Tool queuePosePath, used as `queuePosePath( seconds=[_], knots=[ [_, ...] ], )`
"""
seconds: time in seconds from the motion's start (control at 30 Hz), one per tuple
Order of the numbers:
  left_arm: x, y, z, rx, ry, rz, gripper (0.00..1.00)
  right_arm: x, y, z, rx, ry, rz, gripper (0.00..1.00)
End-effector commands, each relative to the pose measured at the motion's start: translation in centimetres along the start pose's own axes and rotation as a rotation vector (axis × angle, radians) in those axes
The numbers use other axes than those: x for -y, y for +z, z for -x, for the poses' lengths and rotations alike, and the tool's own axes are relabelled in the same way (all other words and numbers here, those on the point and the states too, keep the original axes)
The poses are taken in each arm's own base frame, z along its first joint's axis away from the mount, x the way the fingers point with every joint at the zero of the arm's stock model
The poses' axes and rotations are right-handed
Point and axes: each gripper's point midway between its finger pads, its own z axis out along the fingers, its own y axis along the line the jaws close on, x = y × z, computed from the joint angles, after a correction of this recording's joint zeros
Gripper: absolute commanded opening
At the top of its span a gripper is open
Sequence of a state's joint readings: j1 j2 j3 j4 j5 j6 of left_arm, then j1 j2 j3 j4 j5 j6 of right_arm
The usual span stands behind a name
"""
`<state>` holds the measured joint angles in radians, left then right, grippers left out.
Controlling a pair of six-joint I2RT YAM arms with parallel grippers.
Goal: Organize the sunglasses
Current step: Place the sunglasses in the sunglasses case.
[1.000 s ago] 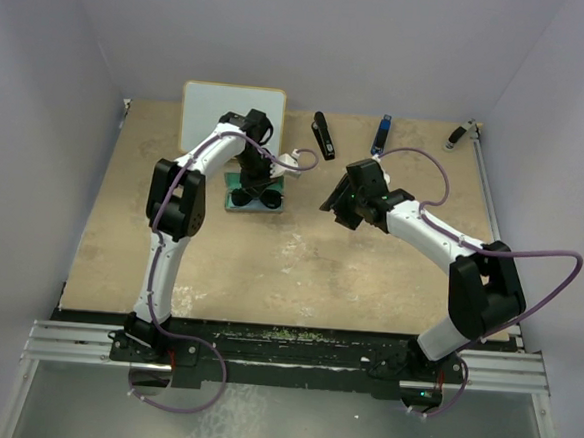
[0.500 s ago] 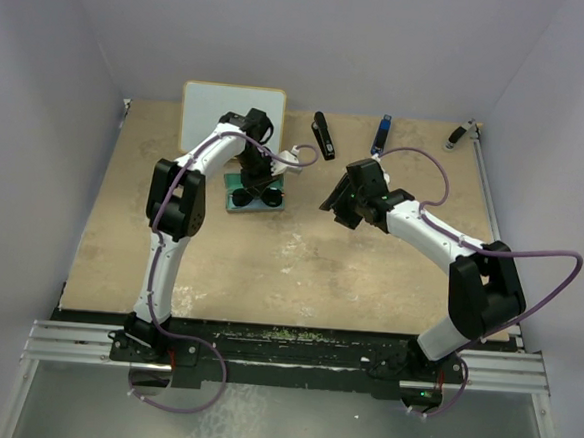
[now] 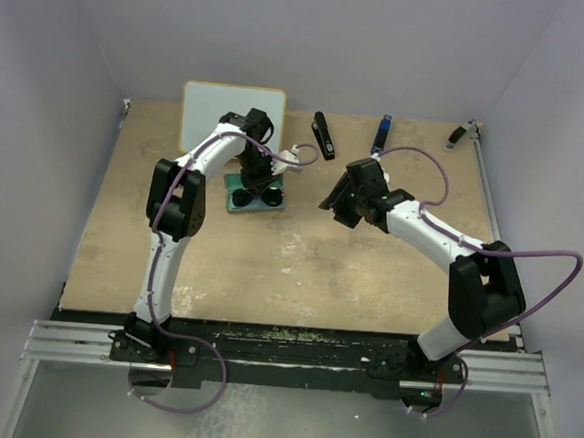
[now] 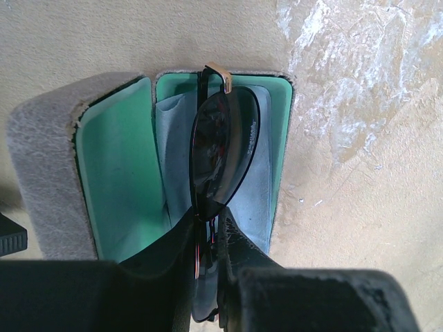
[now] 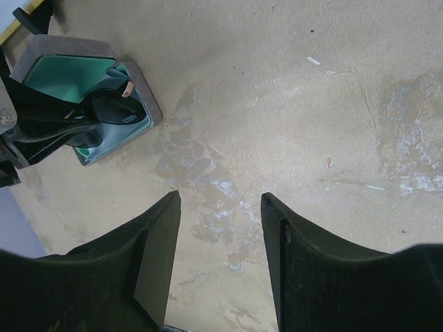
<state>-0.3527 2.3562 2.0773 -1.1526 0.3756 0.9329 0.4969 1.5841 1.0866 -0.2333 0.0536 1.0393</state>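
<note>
Sandy, scuffed table [image 3: 298, 270] fills the walled booth seen from above, with a white board [image 3: 219, 114] lying at the far edge. The left jaws reach down over an open grey case [image 3: 235, 199] just in front of that board, with the dark sunglasses [image 3: 258, 190] under them. The right jaws hover well apart to the right, over bare table.

From the left wrist, the jaws are drawn narrow onto the sunglasses, pinching the thin frame at the near end of one lens. The pair stands on edge over the mint-lined right half of the case, above a light-blue cloth [image 4: 255, 200] (whether it touches the cloth I cannot tell).

From the right wrist, the jaws gape wide with nothing between them. The case and the held sunglasses sit at the upper left.
</note>
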Motion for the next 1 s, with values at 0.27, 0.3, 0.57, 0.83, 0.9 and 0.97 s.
queuePosePath(
  seconds=[0.27,0.3,0.57,0.83,0.9,0.97],
  knots=[
    [-0.7,-2.5,-0.7,-0.019,-0.058,0.091,0.04,-1.0,-0.4,0.7,0.013,0.006,0.037,0.54],
    [-0.7,-2.5,-0.7,-0.016,-0.061,0.095,0.04,-1.1,-0.4,0.7,0.013,0.006,0.037,0.54],
    [0.0,-2.5,-0.8,-0.004,-0.091,0.093,0.04,-1.2,-0.5,0.6,0.010,0.008,0.047,0.54],
    [-0.3,-0.9,-0.9,0.008,-0.128,0.076,0.11,-1.2,-0.6,0.6,0.010,0.008,0.050,0.54],
    [-0.1,-0.6,-0.9,0.008,-0.134,0.061,0.16,-1.2,-0.7,0.6,0.013,0.008,0.051,0.53],
    [0.0,-0.6,-0.7,0.021,-0.141,0.059,0.19,-1.2,-0.6,0.6,0.012,0.010,0.051,0.53]
  ],
)
